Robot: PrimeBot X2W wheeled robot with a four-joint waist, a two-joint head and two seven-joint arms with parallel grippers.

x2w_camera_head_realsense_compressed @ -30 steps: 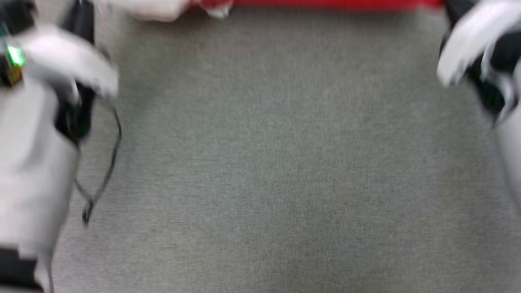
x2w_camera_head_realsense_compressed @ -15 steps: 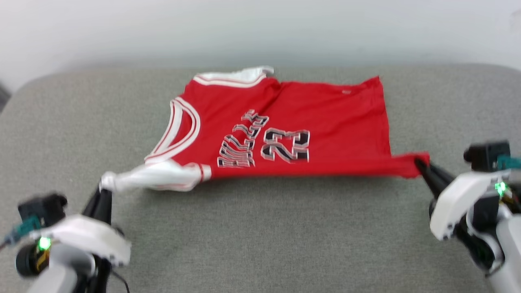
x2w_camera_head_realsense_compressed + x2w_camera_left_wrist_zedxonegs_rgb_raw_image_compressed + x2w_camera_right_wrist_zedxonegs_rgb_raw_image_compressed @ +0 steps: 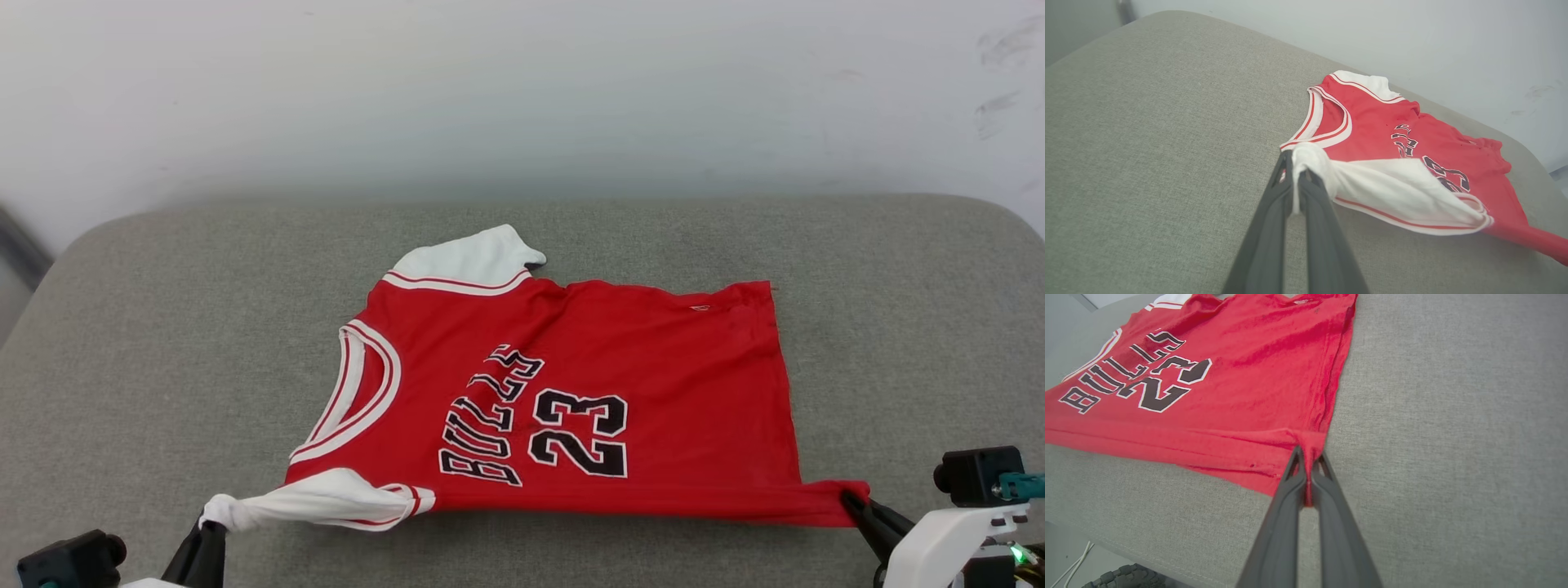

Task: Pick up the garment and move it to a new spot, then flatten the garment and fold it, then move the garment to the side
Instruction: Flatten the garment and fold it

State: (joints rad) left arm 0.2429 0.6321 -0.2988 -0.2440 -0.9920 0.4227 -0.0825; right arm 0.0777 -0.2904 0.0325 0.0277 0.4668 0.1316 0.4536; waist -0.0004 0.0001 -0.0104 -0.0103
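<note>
The head camera looks forward and down from above the near edge of the grey cushion (image 3: pixel 163 327), taking in the whole shirt (image 3: pixel 669 384), with the wall (image 3: pixel 522 82) at 12 o'clock. Each wrist camera sits low and close behind its own fingers: the one on the left gripper (image 3: pixel 1294 163) faces about 1 o'clock, the one on the right gripper (image 3: pixel 1309 453) about 10 o'clock. All three share the shirt's printed front.

Long dark-grey tapering fingers (image 3: pixel 1286 522), a white wrist shell (image 3: pixel 939 531), black camera block (image 3: pixel 976 475), teal plug (image 3: pixel 1022 486), green light (image 3: pixel 1016 554)
</note>
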